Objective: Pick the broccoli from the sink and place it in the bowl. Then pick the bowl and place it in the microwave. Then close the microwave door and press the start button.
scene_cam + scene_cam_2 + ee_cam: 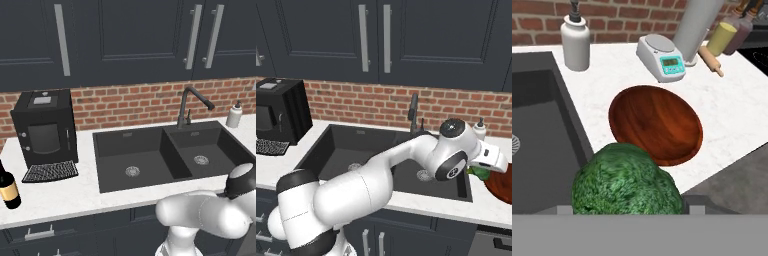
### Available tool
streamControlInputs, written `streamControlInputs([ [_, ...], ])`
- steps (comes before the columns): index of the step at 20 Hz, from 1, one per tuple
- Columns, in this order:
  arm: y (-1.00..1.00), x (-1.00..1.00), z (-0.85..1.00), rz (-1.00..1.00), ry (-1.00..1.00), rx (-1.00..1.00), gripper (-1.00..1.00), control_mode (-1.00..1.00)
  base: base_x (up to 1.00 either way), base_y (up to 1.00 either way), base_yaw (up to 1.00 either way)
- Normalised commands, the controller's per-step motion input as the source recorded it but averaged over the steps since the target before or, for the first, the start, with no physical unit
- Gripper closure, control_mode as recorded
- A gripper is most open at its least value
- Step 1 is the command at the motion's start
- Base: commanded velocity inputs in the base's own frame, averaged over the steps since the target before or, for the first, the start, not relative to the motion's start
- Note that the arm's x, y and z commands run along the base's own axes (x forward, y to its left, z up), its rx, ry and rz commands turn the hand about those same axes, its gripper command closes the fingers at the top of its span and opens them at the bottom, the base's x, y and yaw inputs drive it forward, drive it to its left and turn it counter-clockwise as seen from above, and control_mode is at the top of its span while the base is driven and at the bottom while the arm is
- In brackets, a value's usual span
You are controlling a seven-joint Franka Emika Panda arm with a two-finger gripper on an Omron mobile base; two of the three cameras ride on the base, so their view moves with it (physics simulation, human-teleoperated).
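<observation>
White robot arm w/ dark joints reaches right across the dark charcoal double-basin sink; its two-finger gripper sits past the sink's right edge, over the white marble counter. Gripper is clamped on the lumpy bright-green broccoli, jaws standing wide around it; in the right base view the green shows just under the hand, beside the rim of the wide, shallow reddish-brown wooden bowl. Broccoli is off the sink, held above the counter edge, near the bowl's near rim but not inside it. Bowl stands upright on the counter, just right of the sink. Behind the bowl: white soap dispenser bottle near the brick wall, small white digital kitchen scale, wooden rolling pin. Far left of the counter: black coffee machine and dark wine bottle. Black curved faucet stands behind the basins.
</observation>
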Motion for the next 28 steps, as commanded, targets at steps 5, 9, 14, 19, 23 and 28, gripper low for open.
streamControlInputs([
  [5,-0.02,0.06,-0.06,0.0,0.05,0.0,1.0,-1.0,0.0,0.0,0.0],
  [9,0.0,0.14,-0.17,0.0,0.08,-0.01,1.0,-1.0,0.0,0.0,0.0],
  [14,-0.07,0.21,-0.18,0.0,0.06,0.0,1.0,-1.0,0.0,0.0,0.0],
  [19,-0.22,0.2,-0.16,0.0,0.04,0.02,1.0,-1.0,0.0,0.0,0.0],
  [23,-0.19,0.2,-0.14,0.0,0.0,0.02,1.0,-1.0,0.0,0.0,0.0],
  [28,-0.11,0.31,-0.17,0.0,0.04,0.02,1.0,-1.0,0.0,0.0,0.0],
])
